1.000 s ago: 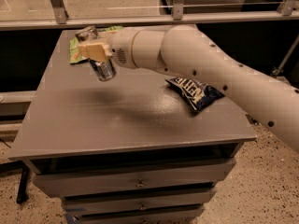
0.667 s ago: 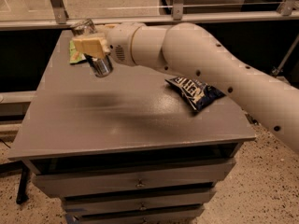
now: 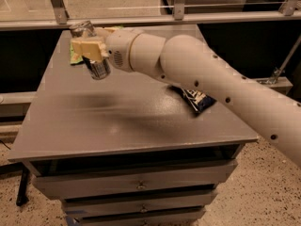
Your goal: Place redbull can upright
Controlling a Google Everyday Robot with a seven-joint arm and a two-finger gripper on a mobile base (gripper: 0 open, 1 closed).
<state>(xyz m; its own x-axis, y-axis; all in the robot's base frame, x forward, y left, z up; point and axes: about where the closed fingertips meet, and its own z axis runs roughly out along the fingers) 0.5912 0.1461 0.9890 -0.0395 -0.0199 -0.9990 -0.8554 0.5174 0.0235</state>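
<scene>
The redbull can [image 3: 96, 66] is a slim silver can with blue patches. It hangs in the air above the back left part of the grey table [image 3: 127, 121], tilted with its top toward the back left. My gripper [image 3: 90, 48] is shut on the can's middle, its cream fingers [image 3: 87, 49] clamping the sides. My white arm reaches in from the right across the table.
A green snack bag [image 3: 75, 56] lies at the table's back left, partly hidden behind the gripper. A dark blue snack bag [image 3: 197, 99] lies at the right, under my arm. A rail and glass run behind the table. Drawers sit below the tabletop.
My gripper has moved the can a little to the left and toward the back, staying above the table. The bags have not moved.
</scene>
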